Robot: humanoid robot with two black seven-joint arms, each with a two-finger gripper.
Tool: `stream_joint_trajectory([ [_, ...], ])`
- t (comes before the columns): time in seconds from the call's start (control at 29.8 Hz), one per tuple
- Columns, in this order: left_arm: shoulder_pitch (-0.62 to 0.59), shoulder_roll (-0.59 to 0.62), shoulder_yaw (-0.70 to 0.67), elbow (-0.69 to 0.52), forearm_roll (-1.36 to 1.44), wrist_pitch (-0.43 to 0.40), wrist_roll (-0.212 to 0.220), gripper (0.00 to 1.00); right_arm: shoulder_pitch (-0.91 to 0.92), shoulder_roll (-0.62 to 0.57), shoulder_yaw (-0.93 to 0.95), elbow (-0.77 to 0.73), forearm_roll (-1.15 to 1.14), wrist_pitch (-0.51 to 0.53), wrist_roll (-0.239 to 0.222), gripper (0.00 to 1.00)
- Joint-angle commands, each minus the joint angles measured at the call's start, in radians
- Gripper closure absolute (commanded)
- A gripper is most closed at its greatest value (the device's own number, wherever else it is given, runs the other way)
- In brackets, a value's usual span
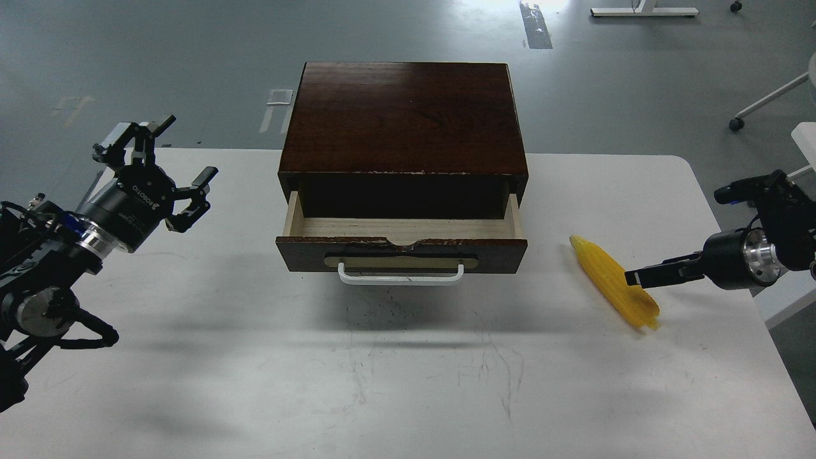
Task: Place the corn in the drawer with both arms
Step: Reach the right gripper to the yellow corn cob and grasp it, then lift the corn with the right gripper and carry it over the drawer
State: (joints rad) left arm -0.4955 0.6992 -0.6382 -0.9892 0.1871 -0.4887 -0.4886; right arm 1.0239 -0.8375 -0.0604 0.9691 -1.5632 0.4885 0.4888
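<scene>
The drawer (401, 245) stood pulled out of the cabinet (403, 118). The corn (611, 277) lay on the white tabletop (408, 382), right of the drawer. The right gripper (637, 278) fingers (656, 275) reached its thick end, their spread unclear. The left gripper (171, 167) hung wide-fingered, well apart.

Left arm (44, 268) coming in over desk's left edge, angling up toward far left corner. Silver wrist ring showing behind black cylindrical body with white lettering. Left gripper (167, 167) hovering above desk, jaws spreading wide, fingers (199, 182) splayed apart, nothing between them.

Right arm (774, 226) reaching in over desk's right edge, gripper slanting steeply down, pointing toward desk's middle. Silver wrist ring catching light. Right gripper (641, 278) hanging low near right edge, seen side-on and dark; jaws reading as single narrow black tip, spacing unclear.
</scene>
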Motion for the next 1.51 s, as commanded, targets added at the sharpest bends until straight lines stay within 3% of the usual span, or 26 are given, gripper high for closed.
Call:
stream_joint_trajectory([
  [0.0, 0.002, -0.001, 0.0, -0.003, 0.0, 0.0, 0.0, 0.01, -0.001, 0.017, -0.022, -0.006, -0.002, 0.0, 0.0, 0.0],
  [0.23, 0.002, 0.0, 0.0, -0.003, 0.0, 0.0, 0.0, 0.01, -0.002, 0.066, -0.03, -0.053, -0.002, 0.0, 0.0, 0.02],
  [0.4, 0.002, 0.005, -0.001, -0.003, 0.0, 0.0, 0.0, 0.01, -0.001, 0.09, -0.05, -0.073, -0.002, -0.013, 0.0, 0.16],
  [0.6, 0.002, 0.008, -0.001, -0.003, 0.0, 0.0, 0.0, 0.01, 0.002, 0.137, -0.094, -0.104, -0.002, -0.044, 0.0, 0.42],
  [0.67, 0.002, 0.009, -0.001, -0.003, 0.0, 0.0, 0.0, 0.01, 0.005, 0.135, -0.095, -0.104, -0.002, -0.045, 0.0, 0.61],
  [0.84, 0.002, 0.008, -0.001, -0.003, 0.0, 0.0, 0.0, 0.01, 0.013, 0.13, -0.093, -0.104, 0.002, -0.06, 0.0, 0.77],
  [1.07, 0.0, 0.009, -0.008, -0.003, 0.0, 0.0, 0.0, 0.01, 0.071, 0.1, -0.088, -0.09, 0.009, -0.085, 0.0, 0.81],
  [1.31, -0.003, 0.009, -0.011, -0.003, 0.0, 0.0, 0.0, 0.01, 0.405, 0.061, -0.091, -0.026, 0.044, -0.077, 0.0, 0.8],
  [1.47, -0.005, 0.017, -0.012, -0.003, 0.0, 0.0, 0.0, 0.01, 0.616, 0.106, -0.114, 0.017, 0.081, -0.059, 0.0, 0.79],
])
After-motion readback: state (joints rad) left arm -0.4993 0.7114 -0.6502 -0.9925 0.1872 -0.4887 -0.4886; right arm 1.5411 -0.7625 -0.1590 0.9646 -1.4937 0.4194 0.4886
